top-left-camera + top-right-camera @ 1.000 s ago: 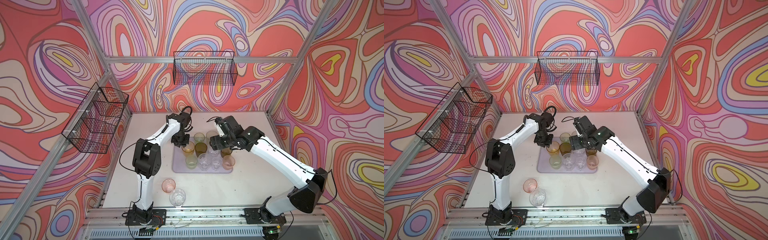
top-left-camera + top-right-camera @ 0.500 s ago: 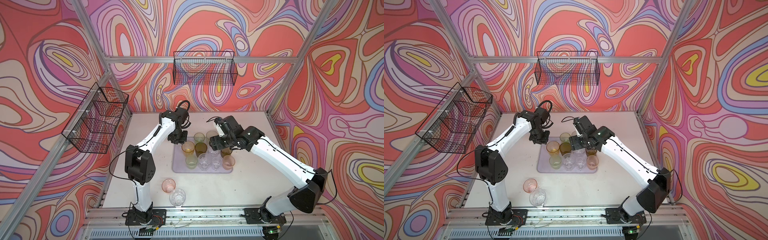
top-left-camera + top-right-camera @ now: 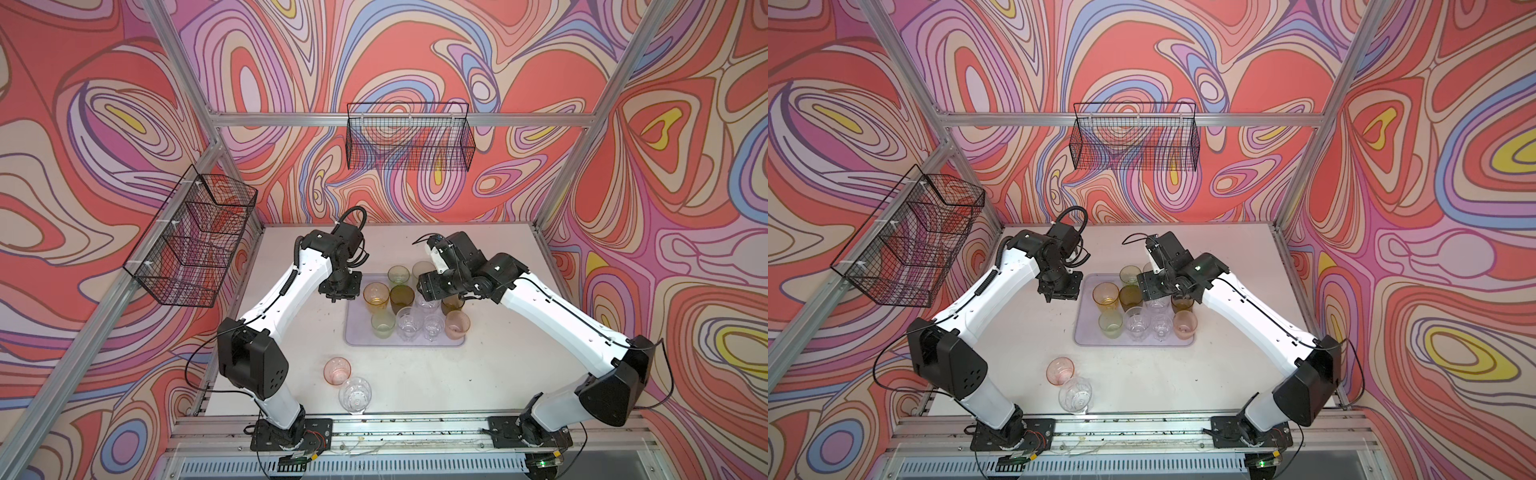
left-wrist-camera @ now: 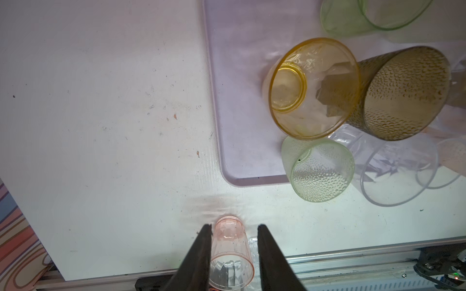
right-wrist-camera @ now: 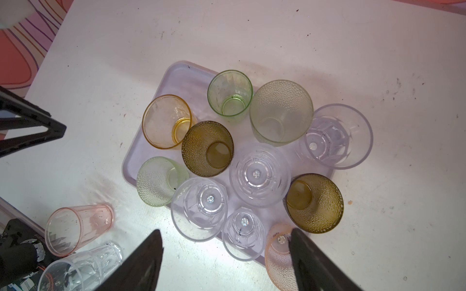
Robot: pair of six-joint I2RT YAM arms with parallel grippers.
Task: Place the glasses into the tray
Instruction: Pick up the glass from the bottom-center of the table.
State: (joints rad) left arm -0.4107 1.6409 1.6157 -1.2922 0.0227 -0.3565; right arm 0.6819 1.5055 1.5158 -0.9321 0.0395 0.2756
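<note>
Though left claw (image 4: 233,228), right claw (image 5: 225,233) apart (empty), eleven glasses (image 5: 206,148) on one tray (image 3: 356,332), two outside

lavender tray (image 5: 194,84), amber glass (image 5: 166,121), dimpled olive glass (image 5: 207,148), pink glass (image 5: 78,228), swirly coral-lilac walls (image 3: 415,50)

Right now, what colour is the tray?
The tray is pale lavender, clearest in the right wrist view.

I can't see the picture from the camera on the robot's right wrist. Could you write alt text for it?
A lavender tray on a white table holds eleven small tumblers, clear, green, olive, amber and peach. A pink glass and a clear glass stand outside it, and the open end effector's two dark fingers frame the view.
</note>
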